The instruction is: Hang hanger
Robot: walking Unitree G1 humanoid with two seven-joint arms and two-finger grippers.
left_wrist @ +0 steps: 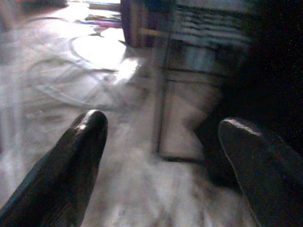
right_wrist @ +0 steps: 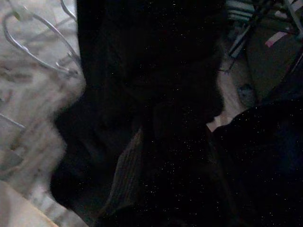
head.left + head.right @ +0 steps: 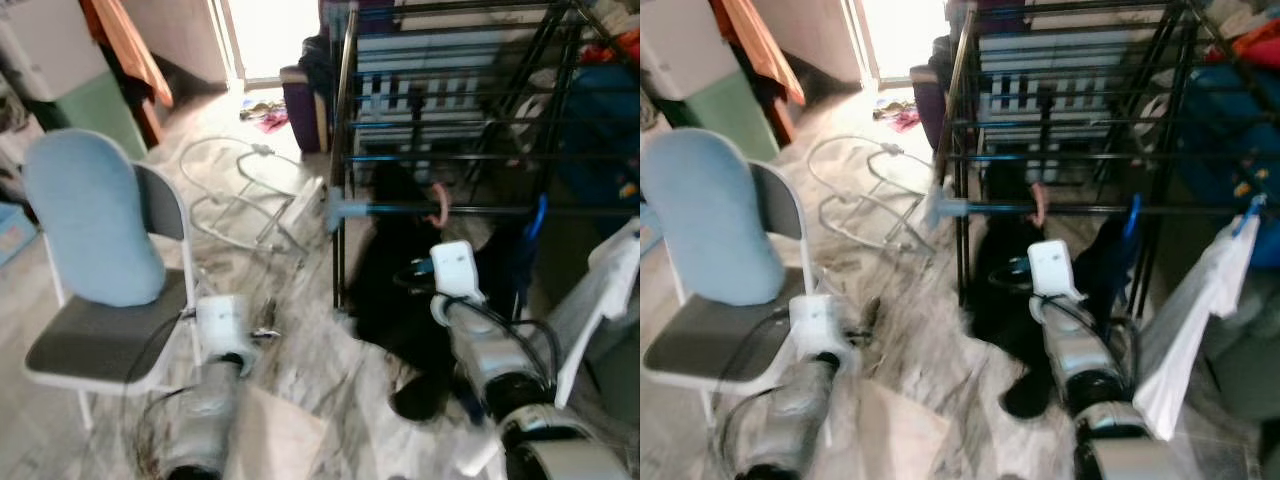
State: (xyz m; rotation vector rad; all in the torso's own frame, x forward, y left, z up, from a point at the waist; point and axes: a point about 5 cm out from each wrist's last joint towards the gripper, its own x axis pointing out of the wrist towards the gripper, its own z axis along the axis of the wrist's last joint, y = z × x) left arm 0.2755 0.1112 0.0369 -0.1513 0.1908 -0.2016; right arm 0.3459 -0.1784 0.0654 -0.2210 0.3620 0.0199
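A black garment [image 3: 395,270] hangs on a pink hanger whose hook [image 3: 438,206] sits over a lower rail [image 3: 500,210] of the black drying rack [image 3: 345,150]. My right arm's white wrist [image 3: 456,270] is up against the garment just below the hook. Its fingers are lost against the dark cloth [image 2: 151,113] in the right wrist view. My left gripper [image 1: 161,142] is open low over the marbled floor, left of the rack's corner post, with nothing between its fingers [image 1: 78,146].
A folding chair [image 3: 95,350] with a light blue cushion stands at my left. A curved white frame lies on the floor near the rack. A white garment [image 3: 1185,320] hangs at the rack's right side. A purple box [image 3: 300,105] sits by the doorway.
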